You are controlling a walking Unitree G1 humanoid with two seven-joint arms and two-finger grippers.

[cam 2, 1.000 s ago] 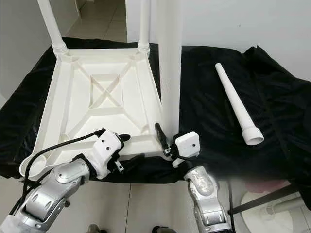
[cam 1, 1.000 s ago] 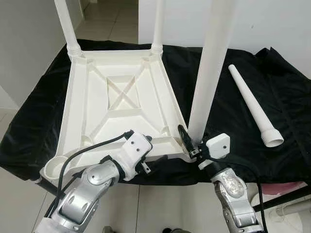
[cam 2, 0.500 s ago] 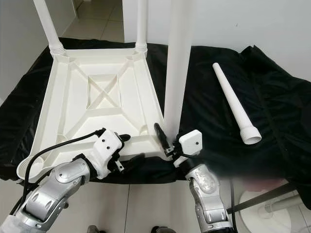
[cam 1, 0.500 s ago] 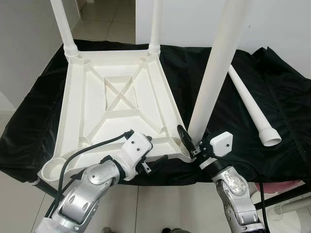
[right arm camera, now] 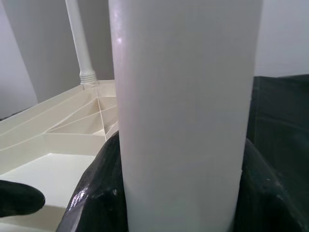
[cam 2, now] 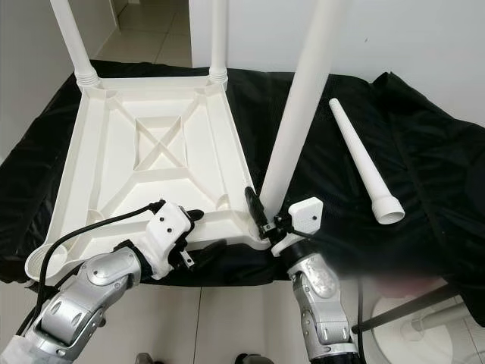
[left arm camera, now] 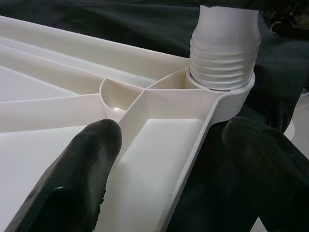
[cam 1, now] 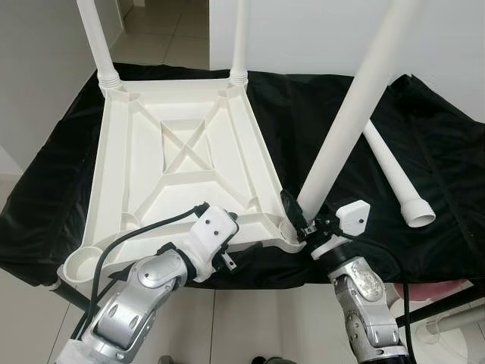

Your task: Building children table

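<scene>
My right gripper [cam 1: 301, 225] is clamped on the base of a white table leg [cam 1: 345, 129], one black finger [right arm camera: 99, 193] on each side of the tube. That leg stands in the near right corner socket [left arm camera: 227, 94] of the upturned white tabletop [cam 1: 182, 163] and leans away to my right rather than standing plumb. Its threaded collar [left arm camera: 223, 58] sits in the socket ring.

My left gripper [cam 1: 236, 241] straddles the near edge of the tabletop just beside that corner, fingers apart: one fingertip [left arm camera: 82, 169] inside on the ribbed underside, the other outside over the cloth. I cannot tell whether they press on the rim.

Two further legs [cam 1: 96, 38] stand upright in the far corners. A fourth leg [cam 1: 394, 173] lies loose on the black cloth [cam 1: 447, 152] to my right, wide end toward me.
</scene>
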